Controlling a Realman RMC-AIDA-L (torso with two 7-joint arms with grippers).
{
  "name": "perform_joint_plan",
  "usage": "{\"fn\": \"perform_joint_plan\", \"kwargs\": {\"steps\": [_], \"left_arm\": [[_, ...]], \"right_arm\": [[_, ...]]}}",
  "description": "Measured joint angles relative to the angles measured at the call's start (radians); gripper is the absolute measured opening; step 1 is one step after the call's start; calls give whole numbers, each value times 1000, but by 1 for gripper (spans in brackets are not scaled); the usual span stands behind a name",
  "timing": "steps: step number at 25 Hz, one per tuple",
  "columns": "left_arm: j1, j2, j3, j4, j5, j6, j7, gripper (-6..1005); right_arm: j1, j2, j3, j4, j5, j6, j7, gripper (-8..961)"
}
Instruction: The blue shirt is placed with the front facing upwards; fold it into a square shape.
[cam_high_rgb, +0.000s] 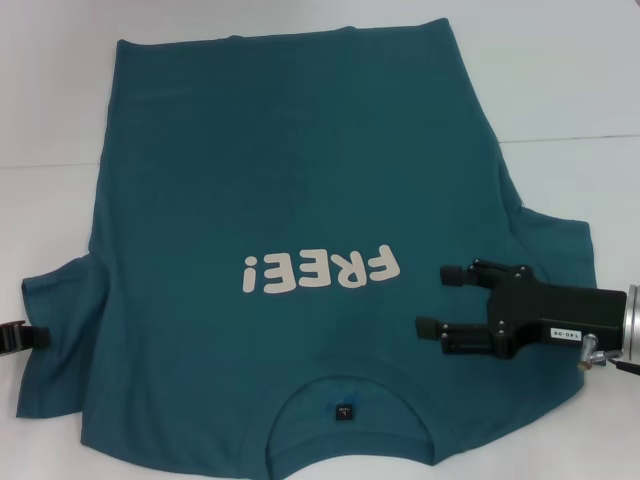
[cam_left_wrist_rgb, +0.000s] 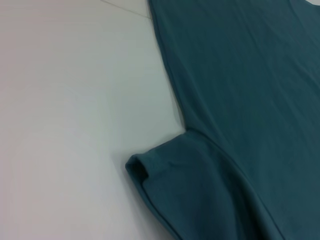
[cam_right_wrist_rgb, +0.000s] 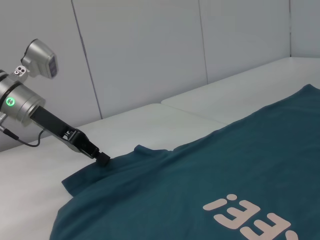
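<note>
Blue shirt (cam_high_rgb: 290, 210) lies flat, print up, filling the white desk (cam_high_rgb: 570, 70), collar at bottom centre, long axis top to bottom of frame. Right claw (cam_high_rgb: 435, 300), fingers apart, hovers over the lower-right shoulder area, pointing left toward the collar. Left claw (cam_high_rgb: 22, 337) sits at the left sleeve edge, mid-left; its fingers are nearly together.

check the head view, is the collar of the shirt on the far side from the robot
No, the blue shirt lies with its collar at the near edge, closest to the robot, with the hem on the far side.

Blue shirt (cam_high_rgb: 300, 180) lies flat, lettering upward, collar nearest robot; shirt body beneath open right gripper (cam_high_rgb: 435, 300) jaws.
</note>
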Motion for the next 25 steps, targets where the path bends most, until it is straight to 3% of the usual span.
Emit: {"fn": "perform_joint_plan", "kwargs": {"steps": [2, 12, 25], "left_arm": [[-1, 0, 2, 1, 0, 0, 0, 79], [2, 1, 6, 57, 4, 25, 0, -1], [-41, 43, 6, 146, 51, 108, -8, -1]], "right_arm": [[1, 0, 0, -1, 0, 1, 0, 929], [8, -1, 0, -3, 0, 4, 0, 929], [9, -2, 14, -5, 2, 16, 0, 929]]}}
